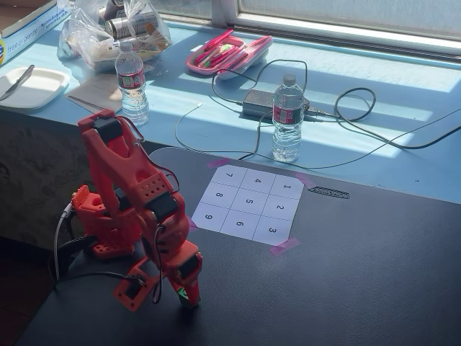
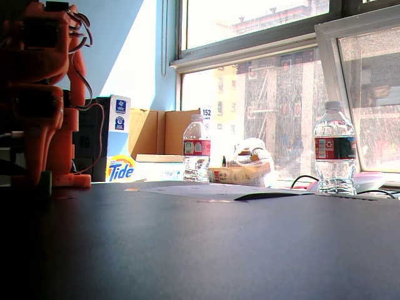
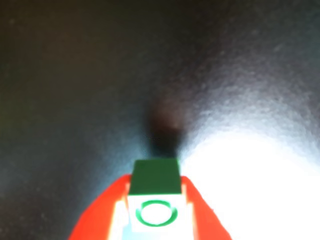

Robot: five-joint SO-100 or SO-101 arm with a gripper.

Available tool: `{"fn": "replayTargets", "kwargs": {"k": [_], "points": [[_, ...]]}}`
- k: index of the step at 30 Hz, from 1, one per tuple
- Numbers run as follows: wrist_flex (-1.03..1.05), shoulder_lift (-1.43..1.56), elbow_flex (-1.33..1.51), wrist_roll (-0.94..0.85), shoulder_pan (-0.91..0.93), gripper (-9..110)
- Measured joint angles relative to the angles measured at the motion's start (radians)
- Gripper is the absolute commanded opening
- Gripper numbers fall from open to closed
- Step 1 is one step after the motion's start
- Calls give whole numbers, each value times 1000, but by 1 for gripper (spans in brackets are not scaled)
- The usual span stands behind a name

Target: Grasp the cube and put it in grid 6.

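Note:
In the wrist view the cube [image 3: 155, 176], green with a ring mark on its pale near face, sits between the two red fingers [image 3: 207, 220] of my gripper [image 3: 156, 212], which is shut on it. In a fixed view the gripper [image 1: 186, 294] points down at the dark table near the front edge, with a speck of the green cube [image 1: 181, 293] showing between the fingers. Grid 6 [image 1: 239, 224] is a white cell in the near row of the numbered paper sheet, up and to the right of the gripper.
Two water bottles [image 1: 287, 119] [image 1: 132, 83] stand beyond the sheet on the blue surface, with a power brick and cables [image 1: 259, 103], a pink case [image 1: 227, 52] and a bag [image 1: 108, 29]. Pink tape [image 1: 284, 247] holds the sheet's corners. The orange arm base [image 1: 101, 216] stands left of the sheet.

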Motion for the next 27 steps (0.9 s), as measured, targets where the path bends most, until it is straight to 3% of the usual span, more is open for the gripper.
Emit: {"fn": "replayTargets", "kwargs": {"k": [10, 20, 27], "points": [[224, 179, -46, 5, -146, 0], [491, 164, -328, 14, -400, 0], [552, 55, -442, 15, -584, 0]]}}
